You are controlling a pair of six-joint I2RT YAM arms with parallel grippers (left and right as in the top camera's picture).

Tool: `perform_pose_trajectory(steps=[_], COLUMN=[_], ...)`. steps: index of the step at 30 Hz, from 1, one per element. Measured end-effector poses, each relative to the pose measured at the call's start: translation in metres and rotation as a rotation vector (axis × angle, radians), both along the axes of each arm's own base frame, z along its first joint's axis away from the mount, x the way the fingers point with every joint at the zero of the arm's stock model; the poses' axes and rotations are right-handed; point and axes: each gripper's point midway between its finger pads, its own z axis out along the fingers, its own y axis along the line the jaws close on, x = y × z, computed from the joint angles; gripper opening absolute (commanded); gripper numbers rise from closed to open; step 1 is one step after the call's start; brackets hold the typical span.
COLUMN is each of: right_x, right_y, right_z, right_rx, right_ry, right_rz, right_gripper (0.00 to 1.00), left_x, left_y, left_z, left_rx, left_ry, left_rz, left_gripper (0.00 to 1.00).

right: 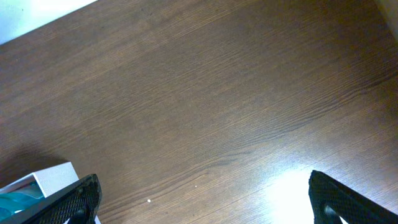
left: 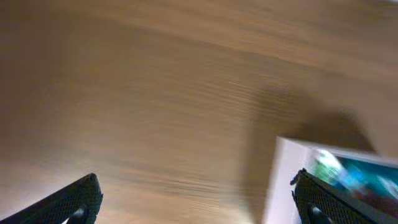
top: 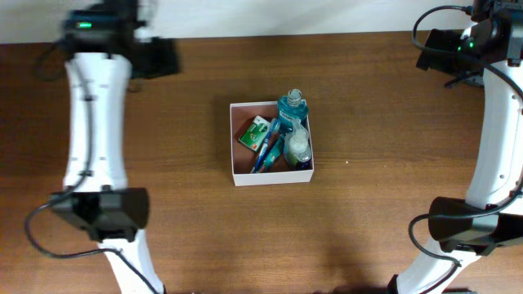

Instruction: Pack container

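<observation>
The container point(top: 274, 177), a square white box with a pinkish inside, sits at the table's middle. It holds a teal mouthwash bottle point(top: 292, 109), a green and white packet point(top: 254, 131), a blue toothbrush point(top: 265, 153) and a small clear bottle point(top: 299, 148). My left gripper point(top: 163, 57) is at the far left, well away from the box. In the left wrist view it point(left: 199, 202) is open and empty, with the container's white wall point(left: 286, 180) at lower right. My right gripper point(top: 431, 51) is at the far right. In the right wrist view it point(right: 205, 199) is open and empty, with the container's corner point(right: 53, 176) at lower left.
The dark wooden table point(top: 384, 122) surrounds the box on all sides. Both arm bases point(top: 102, 214) point(top: 470, 224) stand near the front edge. A white wall runs along the table's far edge point(top: 286, 16).
</observation>
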Motion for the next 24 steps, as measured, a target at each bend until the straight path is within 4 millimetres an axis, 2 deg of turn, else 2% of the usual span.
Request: perform_pose_trajectory(steps=[2, 5, 10, 24], right_x=[0.000, 0.000, 0.000, 0.000], right_y=[0.000, 0.000, 0.000, 0.000], right_z=[0.000, 0.000, 0.000, 0.000], right_rx=[0.000, 0.000, 0.000, 0.001], right_ry=[0.000, 0.000, -0.001, 0.000], right_rz=[-0.001, 0.000, -0.001, -0.001], right_gripper=[0.98, 0.99, 0.98, 0.99], left_x=[-0.003, -0.006, -0.008, -0.008], left_y=[0.039, 0.063, 0.074, 0.073], left_z=[0.000, -0.001, -0.001, -0.001], left_rx=[-0.006, -0.036, -0.061, -0.072], left_ry=[0.003, 0.001, 0.000, 0.000], left_rz=[0.090, 0.144, 0.166, 0.164], left_gripper=[0.99, 0.99, 0.99, 0.99])
